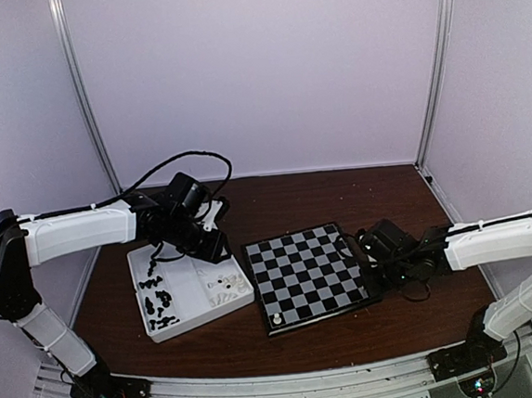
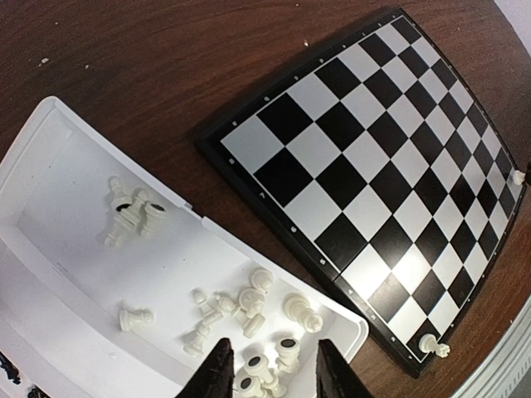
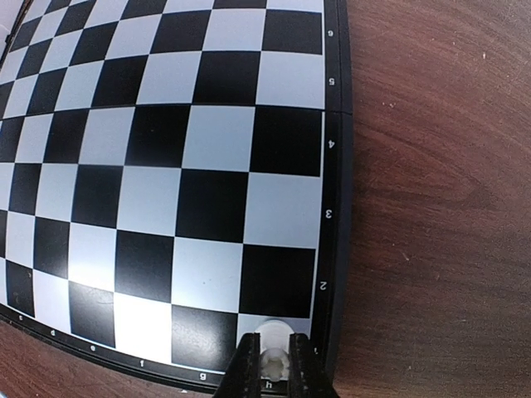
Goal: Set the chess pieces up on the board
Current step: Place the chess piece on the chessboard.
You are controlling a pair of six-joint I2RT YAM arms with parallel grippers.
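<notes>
My right hand (image 3: 274,369) is clenched on a cream-white piece (image 3: 274,342) at the corner square of the board (image 3: 332,207).
On the left wrist camera, my left hand (image 2: 270,373) hangs released, its fingers apart over loose white pieces (image 2: 249,303) in the white tray (image 2: 66,215). A second white piece (image 2: 433,344) stands on a board corner. From above, black pieces (image 1: 157,302) lie in the tray's left compartment, and the board sits just beside the tray on the desk (image 1: 340,188).

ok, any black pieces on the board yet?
No, only white pieces stand on the board; the black pieces lie in the tray.
</notes>
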